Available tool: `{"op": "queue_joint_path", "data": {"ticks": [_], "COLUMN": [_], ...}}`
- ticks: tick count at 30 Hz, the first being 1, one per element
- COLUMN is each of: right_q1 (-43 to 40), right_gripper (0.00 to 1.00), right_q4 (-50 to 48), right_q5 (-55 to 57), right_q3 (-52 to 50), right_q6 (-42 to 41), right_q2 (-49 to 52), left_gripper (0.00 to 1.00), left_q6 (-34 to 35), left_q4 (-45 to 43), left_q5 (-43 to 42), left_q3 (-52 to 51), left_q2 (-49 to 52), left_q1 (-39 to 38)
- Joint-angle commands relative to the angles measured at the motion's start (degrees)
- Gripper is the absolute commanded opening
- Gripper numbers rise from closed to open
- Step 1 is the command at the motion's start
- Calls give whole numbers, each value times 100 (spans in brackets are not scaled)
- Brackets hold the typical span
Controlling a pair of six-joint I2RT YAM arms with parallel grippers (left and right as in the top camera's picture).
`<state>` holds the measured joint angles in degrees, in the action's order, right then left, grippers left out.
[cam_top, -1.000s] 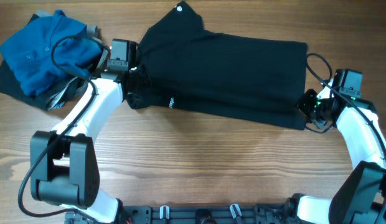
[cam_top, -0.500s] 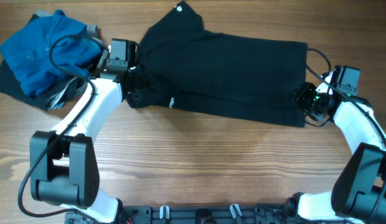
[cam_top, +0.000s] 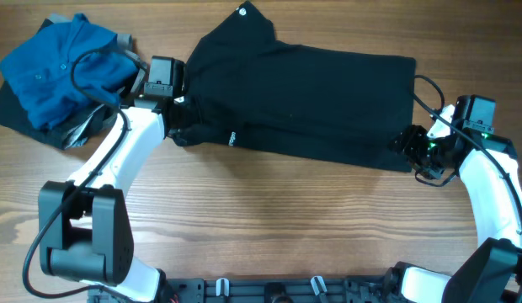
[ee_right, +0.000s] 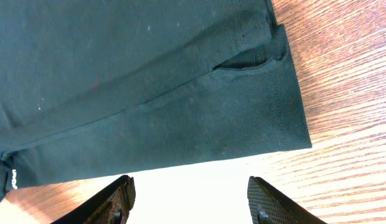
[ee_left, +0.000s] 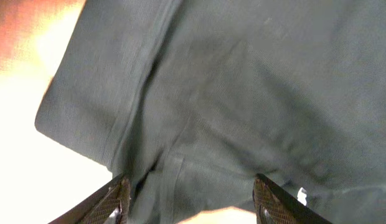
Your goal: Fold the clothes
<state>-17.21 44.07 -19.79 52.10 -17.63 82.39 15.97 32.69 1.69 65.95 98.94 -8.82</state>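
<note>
The clothes [cam_top: 303, 97] are one black garment lying folded in a long band across the back of the table, with a small white logo [cam_top: 231, 136] near its front left and a white neck tag [cam_top: 242, 11] at the top. My left gripper [cam_top: 183, 114] is at the garment's left end, open; in the left wrist view its fingers [ee_left: 115, 200] straddle the wrinkled black fabric [ee_left: 230, 93] without pinching it. At the right front corner my right gripper [cam_top: 410, 141] stands open too. Its fingertips [ee_right: 268, 199] hang over bare table just short of the cloth hem [ee_right: 149, 93].
A bright blue collared shirt [cam_top: 55, 67] lies bunched at the back left on a dark cloth [cam_top: 8, 105], with grey fabric [cam_top: 84, 128] beside my left arm. Wooden table [cam_top: 286, 219] stretches in front of the garment. A cable loops by each wrist.
Both grippers have gone from shut to open and let go of the black garment's ends. The right gripper shifted slightly; the garment lies as before.
</note>
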Motion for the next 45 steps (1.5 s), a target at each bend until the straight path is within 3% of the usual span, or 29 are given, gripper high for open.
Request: {"op": "queue_joint_path", "data": {"ticks": [1, 2, 5, 6, 8, 11, 14, 19, 25, 28, 34, 41, 45], "right_q1": [79, 79, 81, 81, 81, 81, 81, 81, 81, 81, 81, 81, 81], "right_gripper": [62, 63, 62, 62, 62, 62, 62, 63, 62, 62, 62, 62, 62], "right_q4": [-37, -52, -94, -103, -118, -146, -162, -162, -162, -162, -188, -236, -267], "right_q5": [-125, -122, -125, -125, -125, -122, -120, -120, -120, -120, -118, -120, -122], "right_q3": [-87, -103, -107, -107, -107, -107, -107, -107, -107, -107, -107, -107, -107], "right_q6": [109, 109, 94, 92, 94, 94, 94, 94, 94, 92, 96, 94, 94], "right_q2": [-22, -22, -22, -22, -22, -22, -22, -22, -22, -22, -22, -22, -22], "left_gripper": [58, 52, 13, 10, 14, 47, 53, 56, 55, 47, 8, 13, 14], "left_q6": [-363, -361, -358, -361, -361, -404, -798, -975, -953, -946, -911, -914, -914], "left_q4": [-326, -448, -721, -713, -671, -673, -662, -713, -1117, -1145, -634, -802, -1351], "left_q5": [-435, -533, -748, -1043, -1744, -2127, -2033, -949, -466, -442, -437, -437, -437], "left_q3": [-61, -61, -61, -61, -61, -61, -61, -61, -61, -57, 203, 232, 232], "left_q2": [234, 308, 608, 645, 651, 651, 654, 881, 1331, 1311, 1001, 772, 772], "left_q1": [46, 46, 46, 44, 11, -120, -407, -885, -1019, -1019, -1021, -1021, -1021]}}
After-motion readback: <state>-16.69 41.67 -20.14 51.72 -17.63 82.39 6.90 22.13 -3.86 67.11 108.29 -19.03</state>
